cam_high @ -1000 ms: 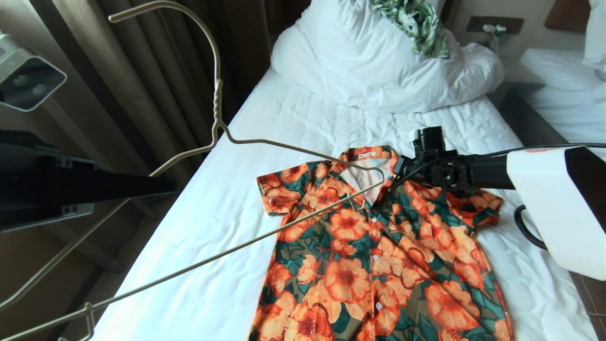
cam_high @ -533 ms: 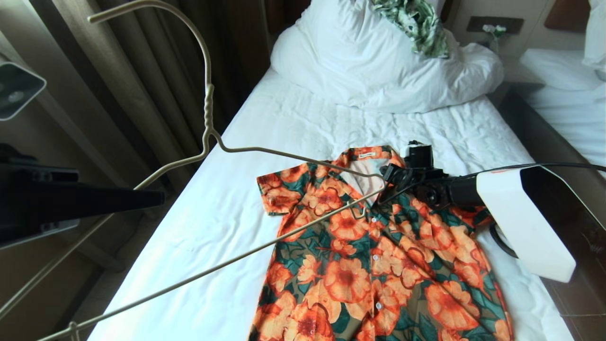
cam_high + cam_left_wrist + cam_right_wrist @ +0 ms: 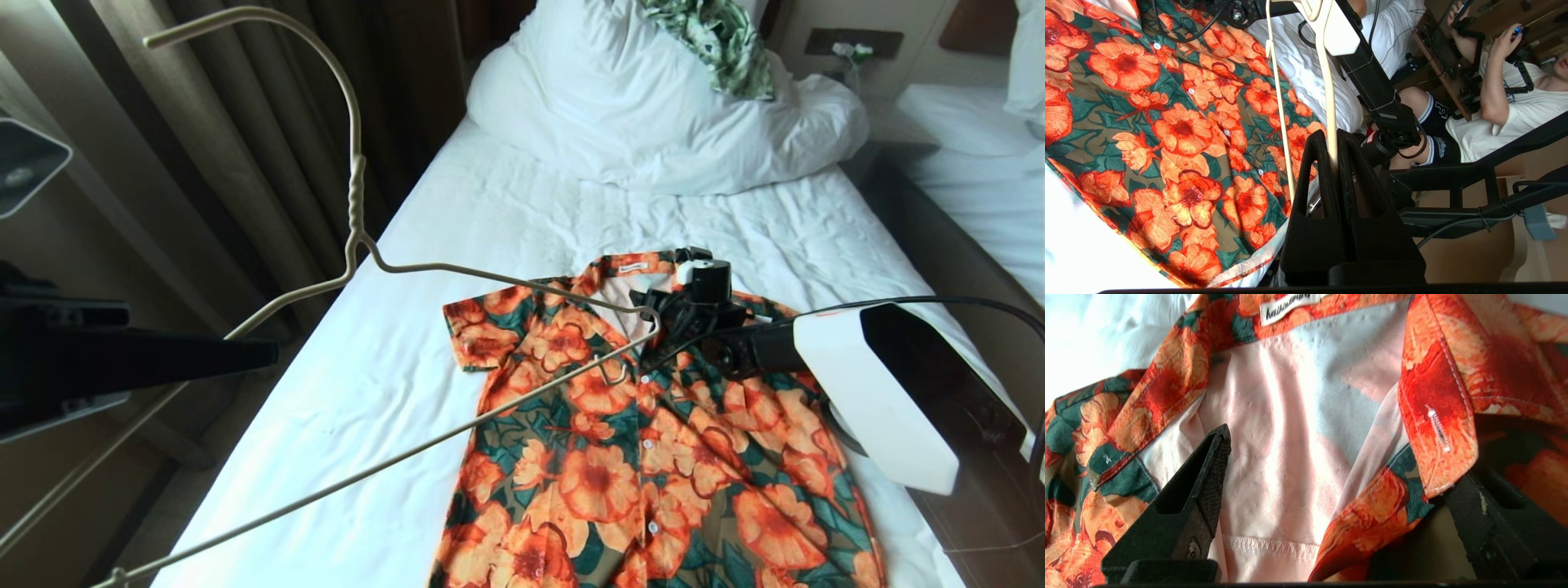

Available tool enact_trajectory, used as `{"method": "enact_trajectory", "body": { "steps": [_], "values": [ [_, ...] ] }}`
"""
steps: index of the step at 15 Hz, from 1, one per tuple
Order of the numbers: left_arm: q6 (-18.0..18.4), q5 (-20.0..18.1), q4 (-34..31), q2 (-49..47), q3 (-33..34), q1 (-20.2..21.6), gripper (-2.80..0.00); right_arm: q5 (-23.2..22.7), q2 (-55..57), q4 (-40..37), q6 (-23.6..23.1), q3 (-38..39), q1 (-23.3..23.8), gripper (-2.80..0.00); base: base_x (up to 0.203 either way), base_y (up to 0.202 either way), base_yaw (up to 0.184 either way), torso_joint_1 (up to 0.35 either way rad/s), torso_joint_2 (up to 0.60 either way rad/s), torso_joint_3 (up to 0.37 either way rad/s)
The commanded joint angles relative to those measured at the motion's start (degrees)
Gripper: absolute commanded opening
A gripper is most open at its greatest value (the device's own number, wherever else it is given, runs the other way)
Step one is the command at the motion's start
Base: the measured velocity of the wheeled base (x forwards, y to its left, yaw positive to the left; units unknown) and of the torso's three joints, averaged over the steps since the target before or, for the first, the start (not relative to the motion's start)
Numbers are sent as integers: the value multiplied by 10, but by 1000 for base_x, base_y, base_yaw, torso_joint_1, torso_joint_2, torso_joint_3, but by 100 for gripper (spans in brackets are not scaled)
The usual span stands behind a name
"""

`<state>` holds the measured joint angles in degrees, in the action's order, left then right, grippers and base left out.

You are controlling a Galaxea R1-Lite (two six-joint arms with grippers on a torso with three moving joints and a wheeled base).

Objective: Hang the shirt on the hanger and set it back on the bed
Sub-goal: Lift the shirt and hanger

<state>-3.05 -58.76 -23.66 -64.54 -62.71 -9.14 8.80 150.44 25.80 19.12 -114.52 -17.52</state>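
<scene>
The shirt, orange flowers on dark green, lies flat and buttoned on the bed, collar towards the pillow. My left gripper is shut on the wire of the cream hanger, holding it in the air left of the bed; its far corner hovers over the collar. My right gripper is open at the neck opening. One finger rests over the pale lining. The other is partly hidden beneath the collar flap, with the shirt's front edge between the two.
A white duvet and pillow with a green-and-white leaf-print cloth fill the bed's head. Curtains hang to the left. A second bed stands to the right. A seated person holds controllers beside the bed.
My right gripper has swung down and left onto the collar, and its jaws have spread wider. The hanger has drifted slightly left in my left gripper.
</scene>
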Motion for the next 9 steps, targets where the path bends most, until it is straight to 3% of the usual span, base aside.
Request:
{"method": "enact_trajectory", "body": {
  "steps": [1, 9],
  "values": [
    [0, -1, -2, 3, 1, 0, -280, -7, 8, 6, -12, 0, -1, -280, 0, 0, 0, 0, 0, 0],
    [-2, -1, -2, 25, 15, 9, -280, -12, -9, 5, -27, 0, 3, -280, 0, 0, 0, 0, 0, 0]
  ]
}}
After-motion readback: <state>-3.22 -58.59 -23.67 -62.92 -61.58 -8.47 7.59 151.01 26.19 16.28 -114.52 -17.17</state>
